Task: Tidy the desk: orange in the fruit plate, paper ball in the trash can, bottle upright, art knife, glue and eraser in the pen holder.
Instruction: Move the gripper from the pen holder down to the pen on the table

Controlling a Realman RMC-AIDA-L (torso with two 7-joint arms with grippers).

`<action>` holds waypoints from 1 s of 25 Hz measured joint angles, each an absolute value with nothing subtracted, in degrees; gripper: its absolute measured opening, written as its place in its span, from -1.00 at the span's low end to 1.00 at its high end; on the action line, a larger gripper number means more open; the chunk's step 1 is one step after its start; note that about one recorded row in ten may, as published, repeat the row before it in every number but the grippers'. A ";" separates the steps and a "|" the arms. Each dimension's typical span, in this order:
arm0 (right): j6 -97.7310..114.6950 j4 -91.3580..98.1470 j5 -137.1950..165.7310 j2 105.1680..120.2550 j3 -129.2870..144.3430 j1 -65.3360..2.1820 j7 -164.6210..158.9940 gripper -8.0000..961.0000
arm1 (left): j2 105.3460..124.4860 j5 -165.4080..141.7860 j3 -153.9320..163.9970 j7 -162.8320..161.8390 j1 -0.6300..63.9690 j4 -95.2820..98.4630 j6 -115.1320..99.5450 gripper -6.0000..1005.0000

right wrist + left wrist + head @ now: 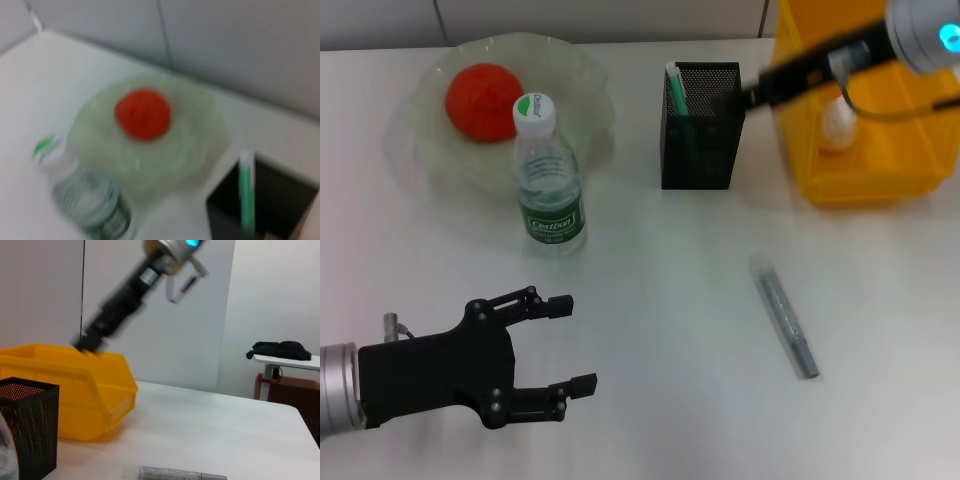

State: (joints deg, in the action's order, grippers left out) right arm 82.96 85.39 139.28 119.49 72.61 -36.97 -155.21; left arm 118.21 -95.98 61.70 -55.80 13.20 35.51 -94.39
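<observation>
The orange [482, 101] lies in the pale green fruit plate [582, 75]. In front of the plate the bottle [549, 178] stands upright. A green and white glue stick [674, 88] leans inside the black mesh pen holder [700, 135]. The grey art knife [785, 315] lies flat on the desk. The paper ball [838, 124] rests in the yellow trash can [865, 175]. My right gripper [752, 97] hovers between the pen holder's rim and the trash can. My left gripper [572, 343] is open and empty near the front left edge. The eraser is out of view.
The left wrist view shows the trash can [70, 390], the pen holder [25, 425], the art knife [180, 473] and my right arm [125, 300] above them. A second table [287, 360] with a black object stands beyond the desk's far edge.
</observation>
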 joint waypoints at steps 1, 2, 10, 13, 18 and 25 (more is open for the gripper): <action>84.96 87.21 139.27 119.58 73.34 -35.70 -155.90 0.15 | 118.20 -95.98 61.69 -55.80 13.22 35.54 -94.39 0.71; 87.30 88.74 139.27 119.75 75.64 -33.60 -156.60 0.22 | 118.19 -95.98 61.70 -55.80 13.31 35.57 -94.40 0.71; 88.03 83.86 144.73 119.85 84.34 -31.42 -160.24 0.56 | 118.12 -95.98 61.70 -56.09 13.59 35.60 -94.48 0.71; 86.83 81.39 146.09 119.86 86.50 -31.77 -161.31 0.55 | 118.12 -96.00 61.70 -56.09 13.55 35.59 -94.46 0.71; 84.55 76.61 146.31 119.80 87.60 -32.91 -161.63 0.52 | 118.12 -96.07 61.70 -55.96 13.54 35.48 -94.41 0.71; 81.93 70.35 146.30 119.64 88.51 -34.88 -161.73 0.48 | 118.12 -96.15 61.70 -55.83 13.38 35.37 -94.35 0.71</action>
